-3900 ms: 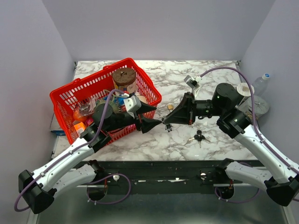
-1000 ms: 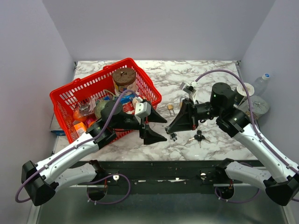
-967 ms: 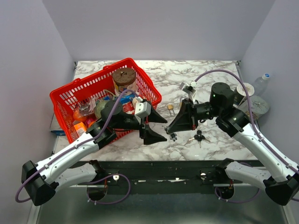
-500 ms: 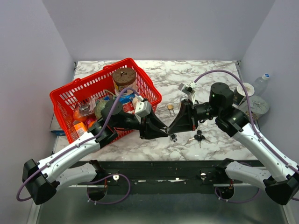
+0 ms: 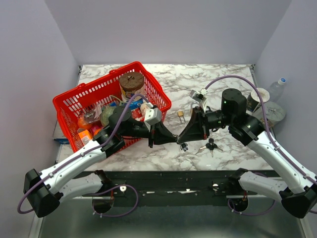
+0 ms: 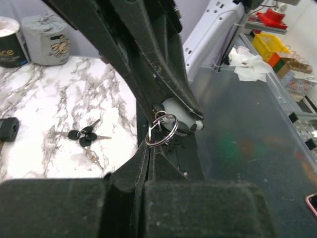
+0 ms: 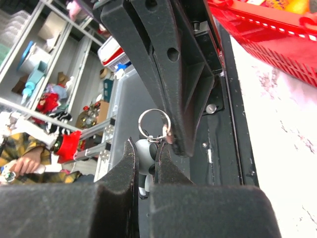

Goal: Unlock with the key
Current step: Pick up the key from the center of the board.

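Note:
My right gripper (image 5: 182, 140) is shut on a small grey, white and black panda-shaped keychain figure, held above the table in front of the arms. A silver key ring (image 7: 154, 122) sticks out of the figure's top. My left gripper (image 5: 174, 140) meets it tip to tip, shut on the key (image 7: 169, 136) ring. The metal key ring shows at those tips. In the left wrist view the ring (image 6: 161, 130) juts from my shut left gripper (image 6: 150, 148), with the pale figure (image 6: 179, 112) behind it.
A bunch of black-headed keys (image 5: 210, 145) lies on the marble table (image 5: 228, 79) under the right arm. A small brass padlock (image 5: 181, 114) sits behind the grippers. A red basket (image 5: 64, 101) full of groceries stands at the left. Round packs and a bottle (image 5: 277, 88) stand at the right edge.
My left gripper has moved right to the figure and gone from wide open to shut on the key ring. The right gripper has kept its hold and hardly moved.

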`<state>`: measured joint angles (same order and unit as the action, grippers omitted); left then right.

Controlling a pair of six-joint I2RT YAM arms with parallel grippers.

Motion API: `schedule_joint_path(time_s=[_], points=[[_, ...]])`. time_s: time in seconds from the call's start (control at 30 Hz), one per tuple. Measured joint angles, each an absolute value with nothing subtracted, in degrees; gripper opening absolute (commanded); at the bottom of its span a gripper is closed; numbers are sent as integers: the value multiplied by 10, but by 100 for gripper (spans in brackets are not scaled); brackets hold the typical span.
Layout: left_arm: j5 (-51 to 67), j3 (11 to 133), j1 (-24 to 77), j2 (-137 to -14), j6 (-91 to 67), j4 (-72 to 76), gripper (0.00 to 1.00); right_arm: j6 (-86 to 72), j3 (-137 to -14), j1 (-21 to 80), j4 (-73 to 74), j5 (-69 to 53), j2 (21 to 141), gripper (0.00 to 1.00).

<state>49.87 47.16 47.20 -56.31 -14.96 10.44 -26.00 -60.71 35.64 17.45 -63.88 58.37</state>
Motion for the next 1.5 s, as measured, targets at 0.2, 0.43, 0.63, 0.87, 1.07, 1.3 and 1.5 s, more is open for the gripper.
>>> schedule_joint_path(time_s=[0.2, 0.43, 0.63, 0.87, 1.07, 1.3, 1.5], points=[[436, 473, 472, -556, -102, 55, 0, -249, -607, 356, 203, -593, 578, 34], [347, 473, 478, -535, -53, 17, 0, -219, -617, 357, 237, -512, 567, 64], [334, 473, 481, -538, -38, 1, 0, -172, -623, 363, 263, -426, 536, 64], [345, 473, 481, -552, -29, -6, 0, -116, -624, 389, 266, -362, 532, 48], [375, 480, 481, -571, -28, -21, 0, -76, -624, 416, 266, -332, 558, 38], [386, 482, 481, -577, -27, -28, 0, -50, -624, 432, 267, -319, 573, 31], [386, 482, 481, -581, -27, -30, 0, -41, -624, 437, 270, -317, 576, 25]])
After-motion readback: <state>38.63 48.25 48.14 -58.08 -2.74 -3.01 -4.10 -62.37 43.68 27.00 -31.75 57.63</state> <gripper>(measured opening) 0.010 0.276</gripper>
